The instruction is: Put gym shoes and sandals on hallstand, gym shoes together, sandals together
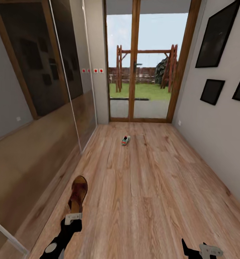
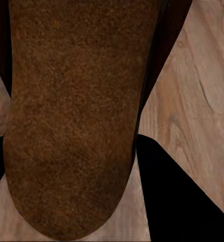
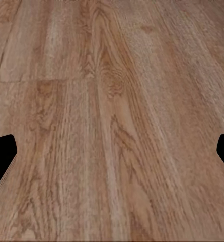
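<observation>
Left gripper [image 1: 74, 215] is pinching a brown sandal [image 1: 78, 194] in its fingers. Right gripper [image 3: 112, 151] is hanging spread over the corridor floor [image 1: 152, 180], one gym shoe [image 1: 125, 140] lying far down the hall

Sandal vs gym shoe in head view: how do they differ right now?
The sandal is dark brown with a tan footbed; the gym shoe is white with green and red. The sandal sits near, at the left gripper, by the mirrored wall; the gym shoe lies far off mid-corridor, toward the glass doors, nothing near it. Both are over the wood floor.
</observation>
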{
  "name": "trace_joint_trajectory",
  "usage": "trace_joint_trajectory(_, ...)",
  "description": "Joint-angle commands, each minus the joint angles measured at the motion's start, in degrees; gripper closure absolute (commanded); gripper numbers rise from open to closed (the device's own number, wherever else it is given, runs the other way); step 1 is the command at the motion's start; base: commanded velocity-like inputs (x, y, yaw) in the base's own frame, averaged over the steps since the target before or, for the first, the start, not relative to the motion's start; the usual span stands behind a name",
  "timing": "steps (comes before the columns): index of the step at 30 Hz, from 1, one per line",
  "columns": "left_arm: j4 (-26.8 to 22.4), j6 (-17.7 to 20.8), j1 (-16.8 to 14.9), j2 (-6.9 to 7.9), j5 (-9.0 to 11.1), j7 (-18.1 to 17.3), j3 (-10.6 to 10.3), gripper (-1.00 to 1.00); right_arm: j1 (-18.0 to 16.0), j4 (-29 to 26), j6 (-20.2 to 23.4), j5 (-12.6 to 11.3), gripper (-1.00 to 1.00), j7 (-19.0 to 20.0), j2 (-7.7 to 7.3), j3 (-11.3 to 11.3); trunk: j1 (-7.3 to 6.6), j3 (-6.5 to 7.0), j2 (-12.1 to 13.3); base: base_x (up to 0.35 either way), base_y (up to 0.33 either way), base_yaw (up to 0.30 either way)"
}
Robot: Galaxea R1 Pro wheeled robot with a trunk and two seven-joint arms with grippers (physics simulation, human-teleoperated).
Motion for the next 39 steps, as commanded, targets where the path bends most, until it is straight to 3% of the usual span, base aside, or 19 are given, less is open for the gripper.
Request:
trace_joint_trajectory(1, -0.01, 0.02, -0.76, -0.32, -0.68, -0.18, -0.05, 1.00, -0.07, 0.04, -0.23, 0.56, -1.00, 0.40, 0.05, -0.48, 0.03, -0.06, -0.02, 0.340, 0.000, 0.000)
trace_joint_trajectory(6, -0.40, 1.96, -4.36, -2.08, -0.58, 0.14, -3.46, 1.00, -0.07, 0.04, -0.23, 0.56, -1.00, 0.34, 0.05, -0.48, 0.03, -0.06, -0.02, 0.340, 0.000, 0.000)
trace_joint_trajectory(15, -1.58, 4.46, -7.88, -3.13, -0.31, -0.26, -4.42, 1.00, -0.07, 0.04, -0.23, 0.56, -1.00, 0.33, 0.05, -0.48, 0.03, -0.06, -0.02, 0.340, 0.000, 0.000)
trace_joint_trajectory(39, -1.84, 4.51, -7.82, -3.58, -0.32, -0.67, -6.52, 1.00, -0.07, -0.05, -0.23, 0.56, -1.00, 0.24, 0.05, -0.52, 0.03, -0.06, -0.02, 0.340, 0.000, 0.000)
